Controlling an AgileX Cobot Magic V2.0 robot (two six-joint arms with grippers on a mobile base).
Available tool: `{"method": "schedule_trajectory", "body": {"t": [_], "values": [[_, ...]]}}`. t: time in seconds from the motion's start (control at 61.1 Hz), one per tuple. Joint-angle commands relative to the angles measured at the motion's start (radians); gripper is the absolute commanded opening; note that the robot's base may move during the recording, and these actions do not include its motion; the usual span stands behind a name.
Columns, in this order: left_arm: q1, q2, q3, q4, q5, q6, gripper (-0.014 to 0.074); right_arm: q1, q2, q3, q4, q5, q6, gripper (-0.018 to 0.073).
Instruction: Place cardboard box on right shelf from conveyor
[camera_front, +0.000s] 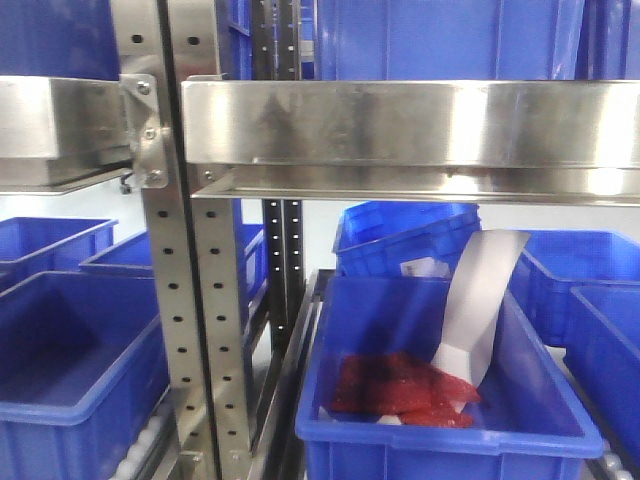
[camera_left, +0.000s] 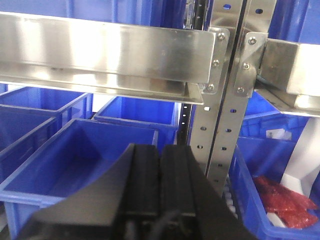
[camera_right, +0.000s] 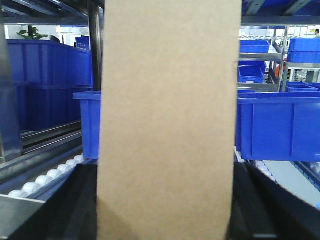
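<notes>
Centrally in the right wrist view, the cardboard box (camera_right: 167, 120) is seen upright, its plain tan face filling the middle of the frame from top to bottom. It is flanked at lower left and lower right by the dark fingers (camera_right: 75, 205) of the right gripper (camera_right: 166, 175), which is closed against both sides of the box. What lies beneath the box is hidden.

Behind it, blue bins (camera_right: 280, 125) are ranged left and right, and white rollers (camera_right: 45, 177) are noted at lower left.

In the left wrist view, the left gripper (camera_left: 160, 165) is seen at bottom centre, its black jaws pressed together with nothing between them.

In the front view, the right shelf (camera_front: 420, 125) is recorded across the upper right, bolted to perforated uprights (camera_front: 175, 300). Below it, a blue bin (camera_front: 430, 455) is seen holding red packets (camera_front: 400, 390) and a white sheet (camera_front: 480, 310).
</notes>
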Motion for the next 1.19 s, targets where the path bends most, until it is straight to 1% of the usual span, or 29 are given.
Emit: {"method": "schedule_trajectory", "body": {"t": [0.0, 1.178], "values": [[-0.003, -0.008, -0.003, -0.005, -0.081, -0.005, -0.0119, -0.004, 0.006, -0.034, -0.008, -0.111, -0.008, 0.0375], [-0.003, -0.008, -0.003, -0.005, -0.081, -0.005, -0.0119, -0.004, 0.006, -0.034, -0.008, -0.111, -0.008, 0.0375]]}}
